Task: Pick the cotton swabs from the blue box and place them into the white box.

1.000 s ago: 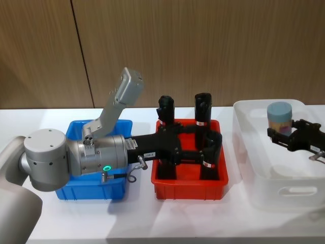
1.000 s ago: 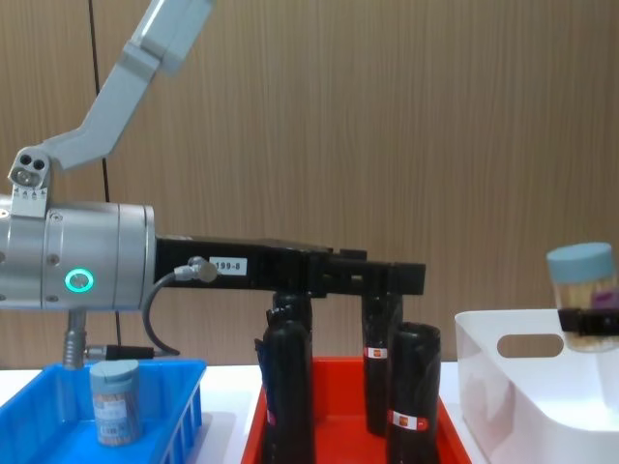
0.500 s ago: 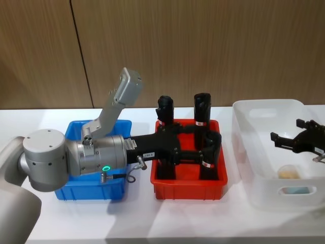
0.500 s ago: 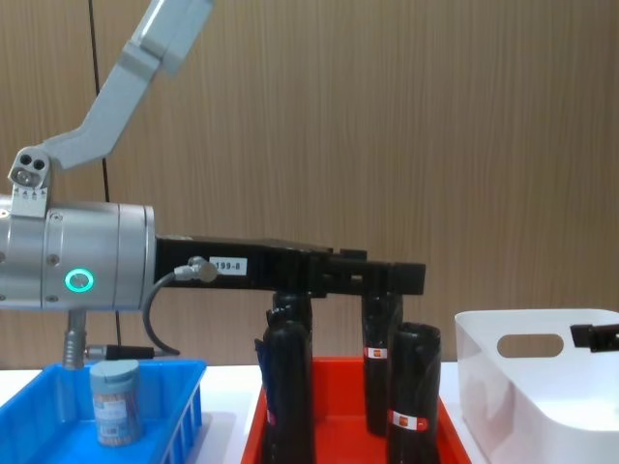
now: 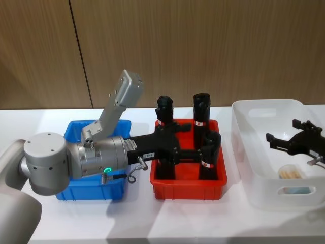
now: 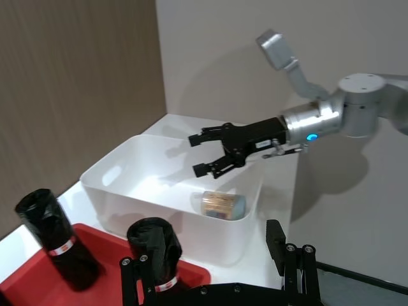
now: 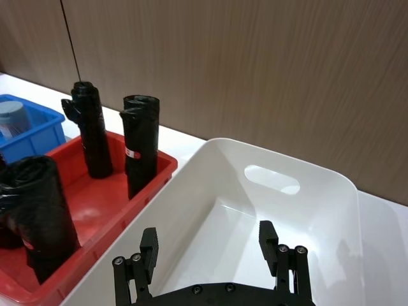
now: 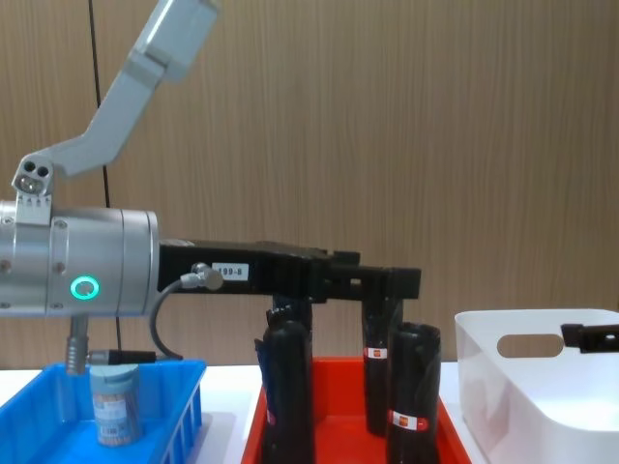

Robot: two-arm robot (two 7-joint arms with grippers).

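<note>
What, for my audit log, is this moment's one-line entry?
right gripper open over white box | cotton swabs tub lying inside | left gripper open over red bin

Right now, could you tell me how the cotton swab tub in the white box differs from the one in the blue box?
The delivered tub lies on its side; the waiting tub stands upright. The delivered tub rests in the white box, the waiting tub in the blue box. Both are clear with pale grey-blue lids.
</note>
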